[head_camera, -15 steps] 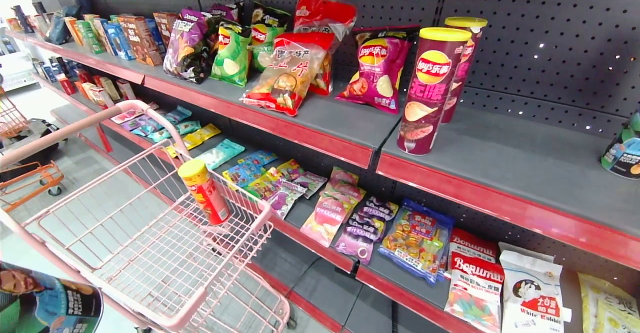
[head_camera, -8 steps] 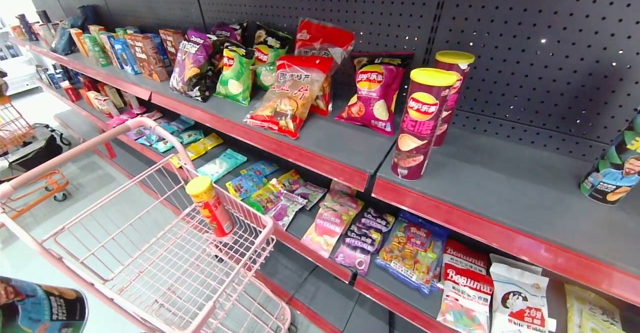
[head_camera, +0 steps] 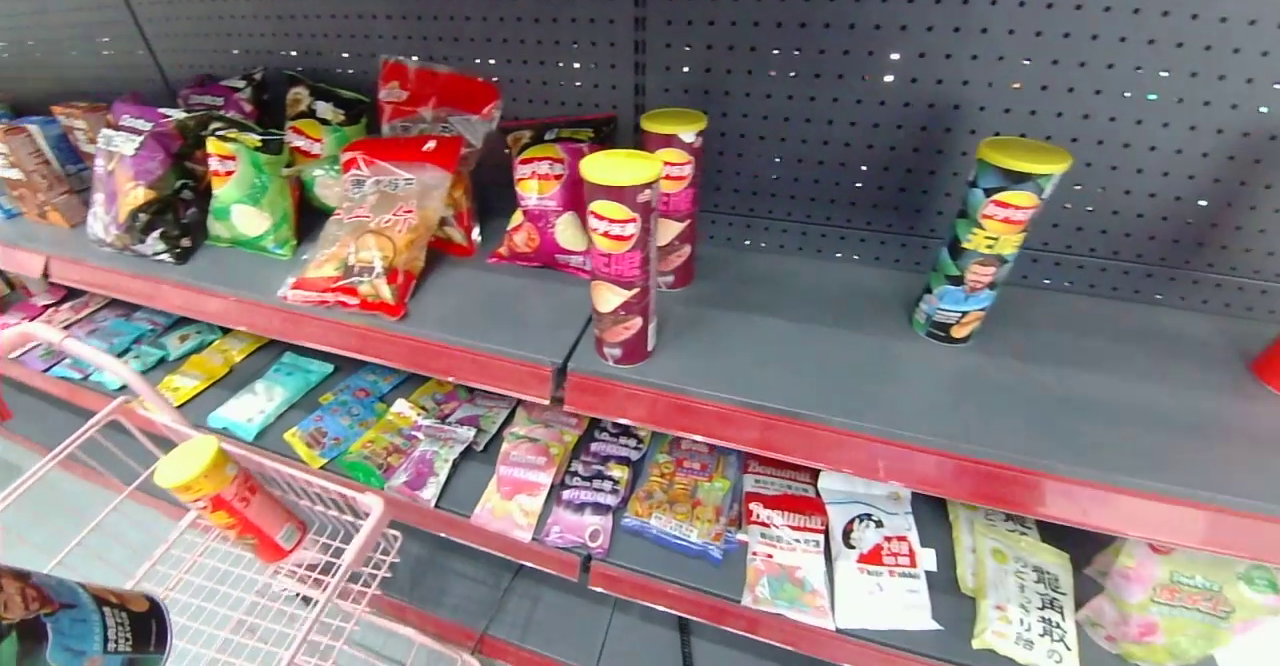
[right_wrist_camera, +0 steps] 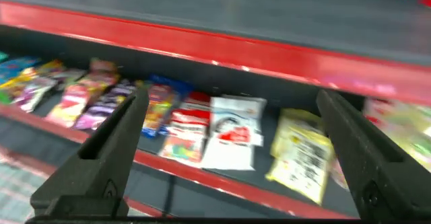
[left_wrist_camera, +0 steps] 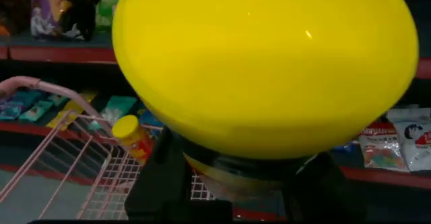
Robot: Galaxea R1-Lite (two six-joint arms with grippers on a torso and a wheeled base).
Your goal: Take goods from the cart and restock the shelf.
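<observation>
Our left fingers (left_wrist_camera: 158, 183) are clamped on the sides of a can (left_wrist_camera: 262, 56), behind its yellow lid. The can sits low at our left, beside the cart (head_camera: 380, 546) and well below the shelf (head_camera: 800, 366) it should go to. Our right fingers (right_wrist_camera: 101, 157) stand apart with nothing between them, in front of the sweet bags (right_wrist_camera: 225, 133) on the lower shelf. We judge the main risk to be the lift: the can looks smooth and seems tilted rather than upright, so it could slip or swing in the grip. It could also catch the shelf's red front edge on the way up. Set down too close to the green can (head_camera: 985, 246) or the purple cans (head_camera: 622, 256), it could knock one of them over, since they are tall and narrow. The lid blocks our left wrist view, so we cannot tell how far the fingers reach along the can. In the head view the can's body is cut off at the corner. The cart is cut off too, past the red can (head_camera: 235, 501) leaning in it, so we cannot tell what else it holds.
</observation>
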